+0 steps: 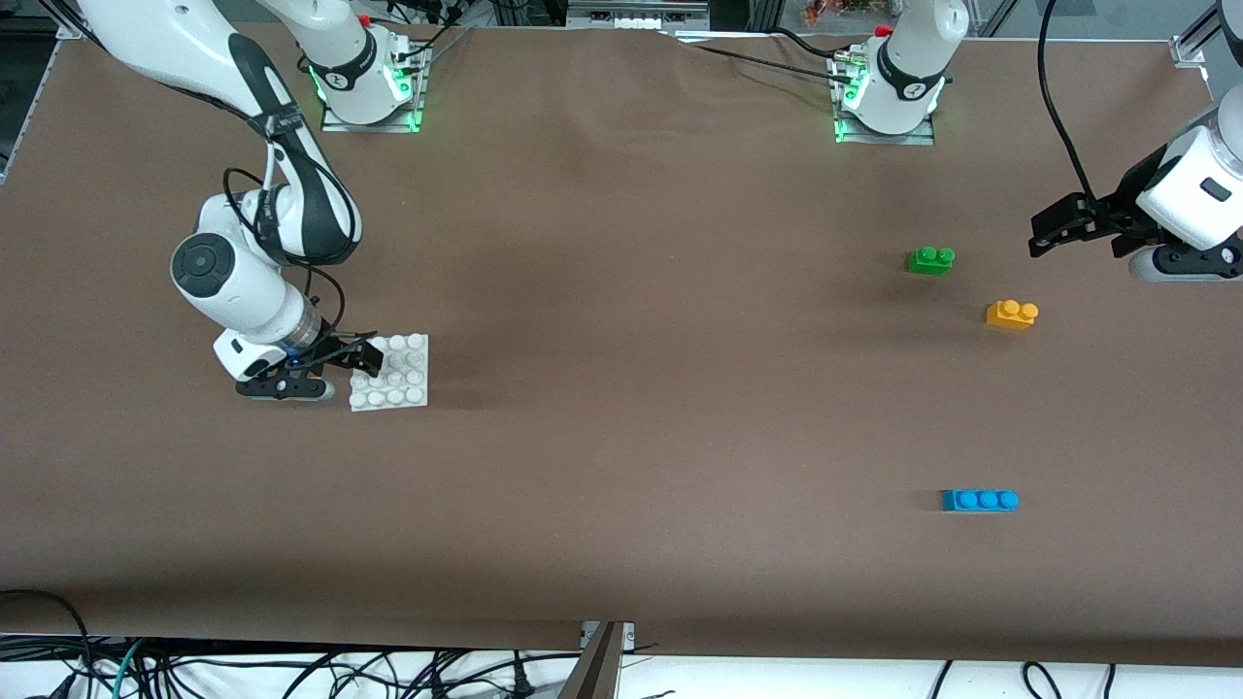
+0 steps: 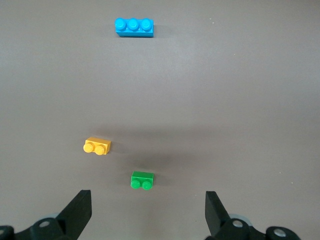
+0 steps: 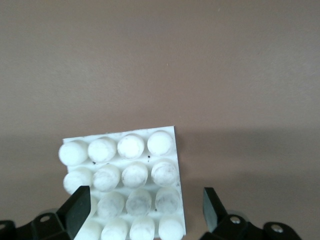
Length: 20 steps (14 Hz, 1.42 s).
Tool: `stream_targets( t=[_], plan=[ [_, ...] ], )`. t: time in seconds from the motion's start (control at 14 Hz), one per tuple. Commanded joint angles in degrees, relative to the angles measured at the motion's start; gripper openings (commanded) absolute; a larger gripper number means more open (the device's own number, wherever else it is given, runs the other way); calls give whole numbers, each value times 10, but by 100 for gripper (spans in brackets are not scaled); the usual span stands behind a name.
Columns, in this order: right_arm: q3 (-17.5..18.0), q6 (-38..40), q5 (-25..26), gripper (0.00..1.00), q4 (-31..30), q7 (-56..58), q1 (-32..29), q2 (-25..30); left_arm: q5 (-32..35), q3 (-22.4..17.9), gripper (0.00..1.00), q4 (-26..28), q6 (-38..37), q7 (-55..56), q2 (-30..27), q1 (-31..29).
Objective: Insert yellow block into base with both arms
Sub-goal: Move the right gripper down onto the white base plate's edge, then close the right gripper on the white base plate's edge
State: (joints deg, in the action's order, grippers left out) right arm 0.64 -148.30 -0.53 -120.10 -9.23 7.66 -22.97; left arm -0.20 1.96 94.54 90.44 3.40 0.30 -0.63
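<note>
Work surface and surroundings, as I found them.
My table (image 1: 621, 408) wore a brown, slightly wrinkled covering; black cables (image 1: 291, 670) lay tangled along its front-camera edge.

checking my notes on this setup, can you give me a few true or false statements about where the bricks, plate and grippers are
1. The yellow brick is already pressed onto the white plate. False: it lies on the table toward the left arm's end, apart from the plate.
2. The right gripper is at the plate's edge with fingers open. True.
3. The left gripper holds the green brick. False: it is open and holds nothing; the green brick lies on the table.
4. The blue brick lies nearer the front camera than the yellow brick. True.
5. The blue brick has two studs. False: it has three.
</note>
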Motion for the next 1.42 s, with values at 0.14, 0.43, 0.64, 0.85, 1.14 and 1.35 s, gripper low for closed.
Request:
stream_targets(
  t=[0.14,0.43,0.64,0.85,1.14,1.35],
  plan=[
    [0,-101,1,99,-66,-11,1,-5,-5,-2,100,-16,-11,1,7,1],
    [0,-110,1,99,-66,-9,0,-15,-5,-2,100,-16,-11,1,7,1],
    [-1,-124,1,99,-66,-8,0,-24,-5,-2,100,-16,-11,2,7,1],
    [-1,-125,1,98,-66,-8,0,-26,-5,-2,100,-16,-11,2,7,1],
    [-1,-125,1,83,-65,-7,-3,-30,-5,-2,100,-16,-11,2,7,1],
    [-1,-129,1,76,-65,-11,-3,-30,-5,-2,100,-16,-11,2,7,1]
  ],
)
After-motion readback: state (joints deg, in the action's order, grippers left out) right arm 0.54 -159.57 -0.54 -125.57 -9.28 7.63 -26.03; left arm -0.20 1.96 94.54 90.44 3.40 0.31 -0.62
